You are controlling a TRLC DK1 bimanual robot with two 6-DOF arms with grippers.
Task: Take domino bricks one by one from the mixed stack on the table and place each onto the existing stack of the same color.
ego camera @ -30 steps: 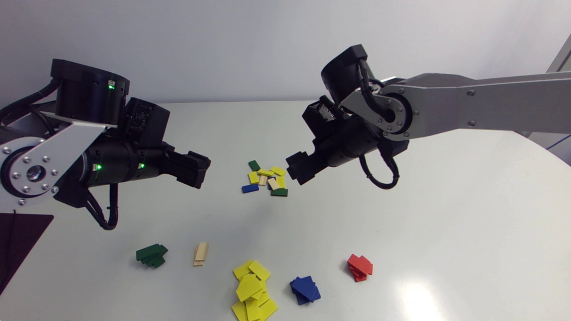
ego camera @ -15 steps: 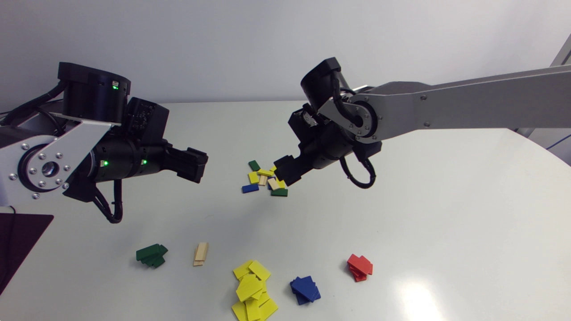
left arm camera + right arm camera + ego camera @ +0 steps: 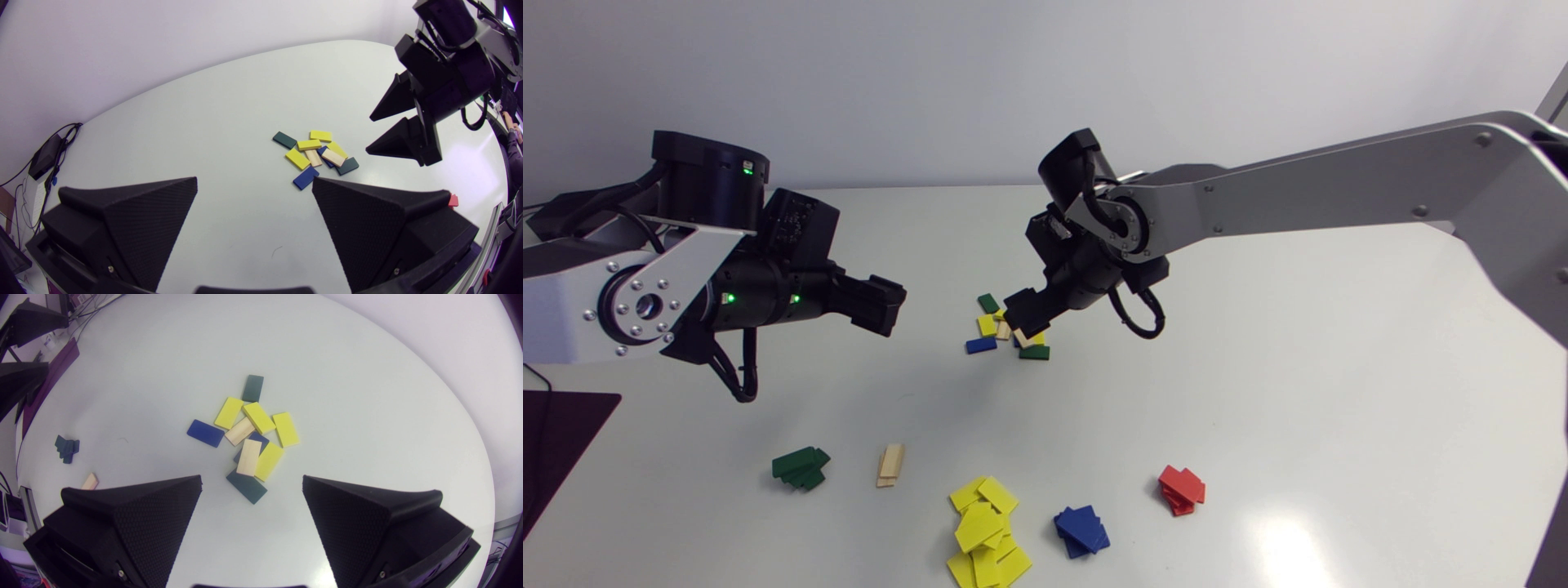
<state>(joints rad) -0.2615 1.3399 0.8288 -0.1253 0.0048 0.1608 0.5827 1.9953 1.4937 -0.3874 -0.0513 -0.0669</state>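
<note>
Near the middle of your table [image 3: 1258, 367] lies the mixed pile [image 3: 1010, 328], and your right wrist view lets you count ten bricks in it: four yellow bricks [image 3: 258, 417], two wooden bricks [image 3: 249, 457], two blue bricks [image 3: 205, 433] and two dark green bricks [image 3: 246, 486]. One blue lies flat at the pile's edge; the other is mostly buried under a wooden and a yellow one. One green sits at the pile's far side, the other on the side nearest your right gripper [image 3: 252, 478].

That gripper hangs over the pile with its two fingers spread wide and nothing between them; the near green brick shows in the gap below. Your left gripper [image 3: 254, 179] is likewise released and empty, held above the table well to the left of the pile and pointing toward it.

Along the near edge you have five sorted stacks in a row: the green stack [image 3: 800, 468], the wooden stack [image 3: 890, 465], the yellow stack [image 3: 984, 531], the blue stack [image 3: 1082, 531] and the red stack [image 3: 1182, 490]. The yellow one is the largest and sprawls loosely; the wooden one is the smallest.
</note>
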